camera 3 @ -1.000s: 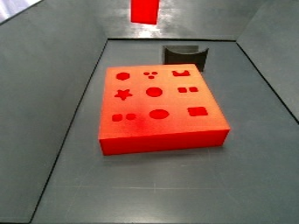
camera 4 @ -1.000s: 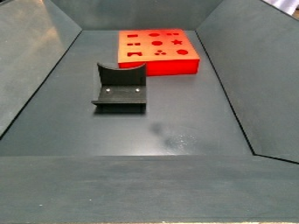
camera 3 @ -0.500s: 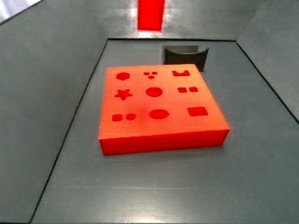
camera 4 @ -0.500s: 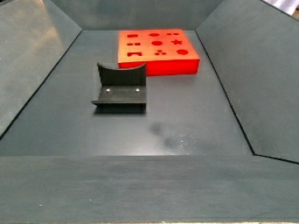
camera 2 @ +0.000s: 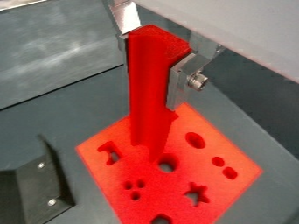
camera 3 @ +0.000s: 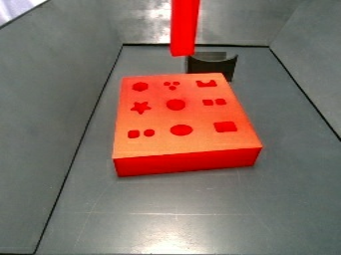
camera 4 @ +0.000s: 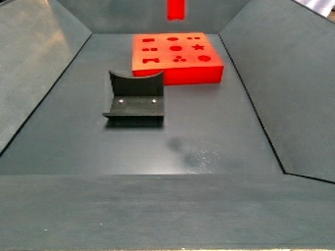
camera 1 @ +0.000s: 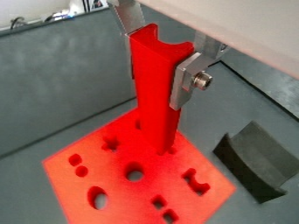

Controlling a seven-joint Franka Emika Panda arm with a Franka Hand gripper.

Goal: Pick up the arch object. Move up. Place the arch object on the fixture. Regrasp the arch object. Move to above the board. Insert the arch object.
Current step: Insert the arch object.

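Above the board point(camera 3: 182, 122), the arch object point(camera 1: 156, 92) is held upright in the air, its long red body hanging straight down with the notched, arch-like end face turned upward in a wrist view. It is clamped between the two silver fingers point(camera 1: 191, 77) of the tool point(camera 1: 162, 52), which are closed against opposite sides of the bar near its upper end; in both wrist views the bar is seen from above, with the lower end well clear of the board's top. In a side view the arch object point(camera 3: 185, 25) appears as a red strip descending from the upper edge of the picture, its lower end above the far edge of the board and apart from it; the tool itself is out of that picture. In a side view from the opposite end, only the tip of the bar point(camera 4: 177, 9) is visible at the upper edge, over the board point(camera 4: 177, 59). The board lies flat on the dark grey surface point(camera 4: 197, 137), its darker red shaped holes facing up. The fixture point(camera 4: 133, 98) stands on the surface near the board and is not touched by it, and it carries nothing. In a wrist view the fixture point(camera 1: 258, 156) is seen just beside one edge of the board.
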